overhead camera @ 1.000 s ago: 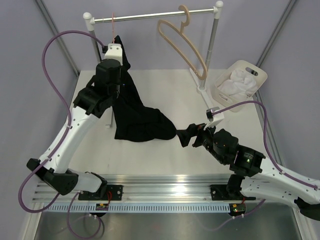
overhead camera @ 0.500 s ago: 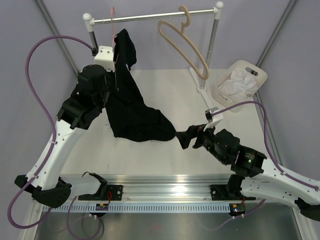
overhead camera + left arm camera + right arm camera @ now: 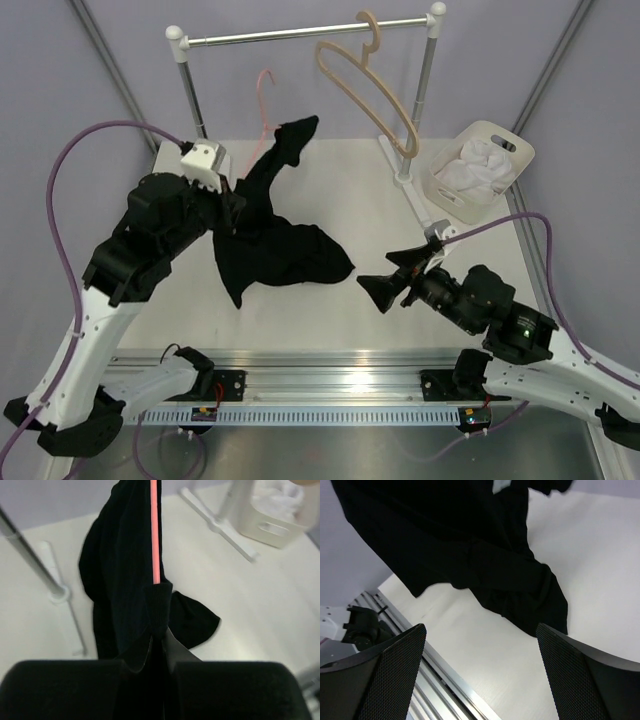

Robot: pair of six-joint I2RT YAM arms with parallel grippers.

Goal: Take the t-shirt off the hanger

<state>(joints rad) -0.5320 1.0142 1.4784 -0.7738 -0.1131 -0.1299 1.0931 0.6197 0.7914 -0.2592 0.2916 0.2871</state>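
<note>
The black t-shirt (image 3: 280,255) hangs on the thin pink-red wire hanger (image 3: 266,100), whose hook is off the rail and free in the air. The shirt's lower part is bunched on the table. My left gripper (image 3: 237,195) is shut on the hanger at the shirt's collar. In the left wrist view the pink wire (image 3: 155,535) runs down into the collar between my left gripper's (image 3: 160,640) jaws, with the shirt (image 3: 120,580) draped around it. My right gripper (image 3: 383,290) is open and empty, just right of the shirt's edge. The right wrist view shows the right gripper (image 3: 480,675) wide open below the shirt (image 3: 485,565).
The metal clothes rail (image 3: 300,33) stands at the back with a beige wooden hanger (image 3: 365,90) on it; its base bar (image 3: 410,195) lies on the table. A white basket (image 3: 515,150) holding white cloth (image 3: 480,165) sits at the back right. An aluminium rail (image 3: 320,375) runs along the front edge.
My left arm has taken the hanger off the rail and pulled it toward the front edge, tilting the shirt. My right gripper has drawn back from the shirt's edge.
</note>
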